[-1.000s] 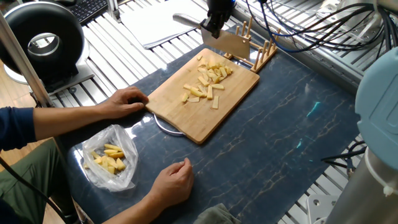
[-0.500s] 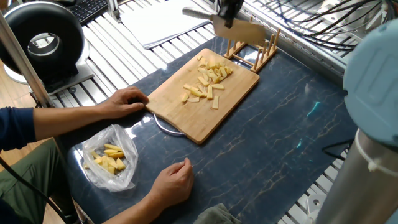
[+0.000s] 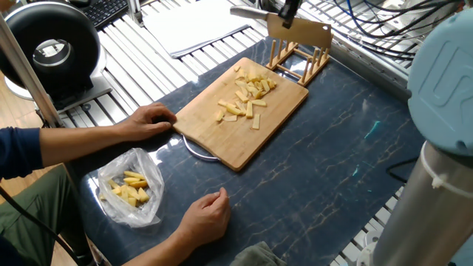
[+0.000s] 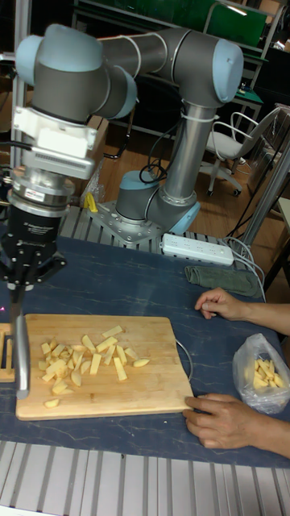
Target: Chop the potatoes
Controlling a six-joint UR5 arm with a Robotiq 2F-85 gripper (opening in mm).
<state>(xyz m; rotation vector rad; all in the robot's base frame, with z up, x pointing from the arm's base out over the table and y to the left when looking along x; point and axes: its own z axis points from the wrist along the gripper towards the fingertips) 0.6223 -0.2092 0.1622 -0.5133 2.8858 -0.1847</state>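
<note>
**Cleaver held at the board's far end, potatoes spread on bamboo**

Your UR5 arm (image 4: 121, 72) bends down from its base at the back of the dark marbled table (image 3: 347, 155), wrist pointing straight down. Its gripper (image 4: 19, 280) is pinched on the broad blade of a cleaver (image 3: 299, 31), which hangs over the wooden rack (image 3: 299, 60) at the far end of the cutting board (image 3: 240, 122). The potatoes (image 3: 247, 97), pale sticks and chunks, lie scattered on the far half of that board. At the near left, a clear plastic bag (image 3: 131, 188) holds more yellow pieces. One of the person's hands (image 3: 151, 118) rests at the board's left edge; the other (image 3: 203, 216) lies on the table just right of the bag.
</note>
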